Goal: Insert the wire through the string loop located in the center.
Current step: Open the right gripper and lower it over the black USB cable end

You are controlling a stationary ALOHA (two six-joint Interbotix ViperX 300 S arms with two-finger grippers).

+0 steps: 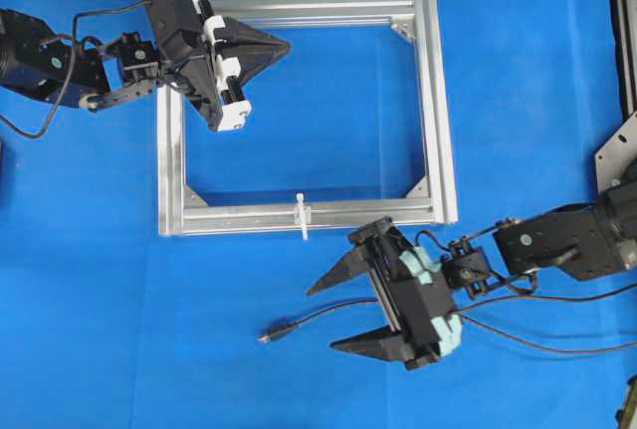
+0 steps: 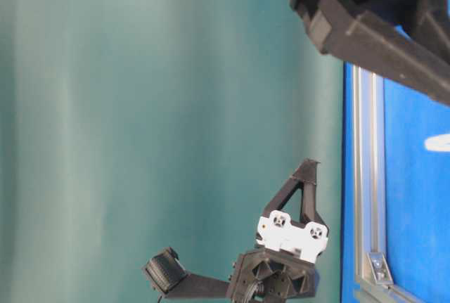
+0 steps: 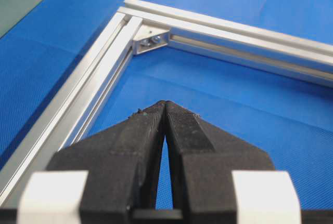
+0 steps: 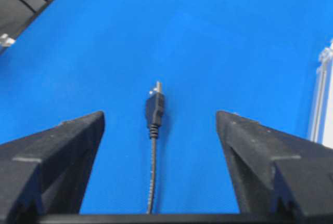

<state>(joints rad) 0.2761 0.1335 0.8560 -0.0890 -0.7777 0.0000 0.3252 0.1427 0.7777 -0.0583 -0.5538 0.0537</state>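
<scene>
Wire (image 1: 328, 316) lies loose on the blue mat below the aluminium frame (image 1: 438, 110), plug between the spread-apart right gripper (image 1: 343, 315) fingers, left gripper (image 1: 284, 47) pinched empty: gripping cable behind plug risks droop, missing the string loop (image 1: 302, 216).

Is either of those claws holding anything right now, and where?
Nothing is held. The right end effector stands open, the wire lying loose on the mat between its fingers. The left end effector is shut on nothing.

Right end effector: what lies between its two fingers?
In the right wrist view, the wire lies on the blue mat between the open right end effector fingers, untouched.
</scene>
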